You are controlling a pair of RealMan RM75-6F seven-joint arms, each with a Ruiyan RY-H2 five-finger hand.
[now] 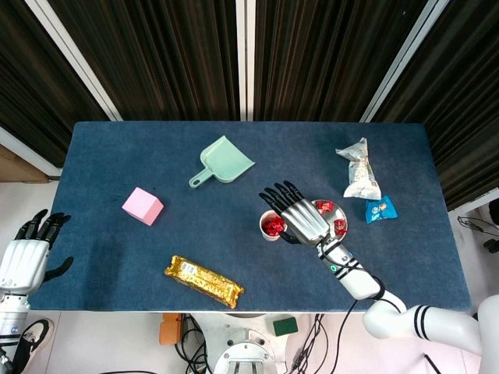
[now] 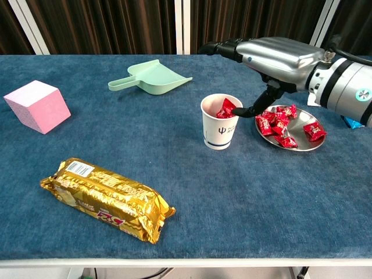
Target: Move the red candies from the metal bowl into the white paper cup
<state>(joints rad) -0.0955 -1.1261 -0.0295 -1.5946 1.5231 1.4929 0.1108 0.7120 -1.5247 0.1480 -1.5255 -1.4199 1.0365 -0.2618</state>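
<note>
The red candies [image 2: 283, 123] are split between two places: several lie in the metal bowl [image 2: 290, 144], which sits just below and to the wrist side of the right hand [image 2: 273, 55], and a few already show inside the white paper cup [image 2: 221, 122], directly under that hand's fingers. So the task looks partly done, with more candies left in the bowl than moved, as far as the chest view shows

The right hand hovers over the cup with its fingers spread out flat past the rim and its thumb reaching down to the cup's mouth; nothing appears pinched in it, so I judge it apart and empty, a candy probably just let go. In the head view the hand [image 1: 295, 216] covers part of both cup and bowl

The left hand [image 1: 23, 257] hangs off the near left corner of the counter [image 2: 244, 197], well apart from everything, fingers loosely spread and holding nothing
</note>
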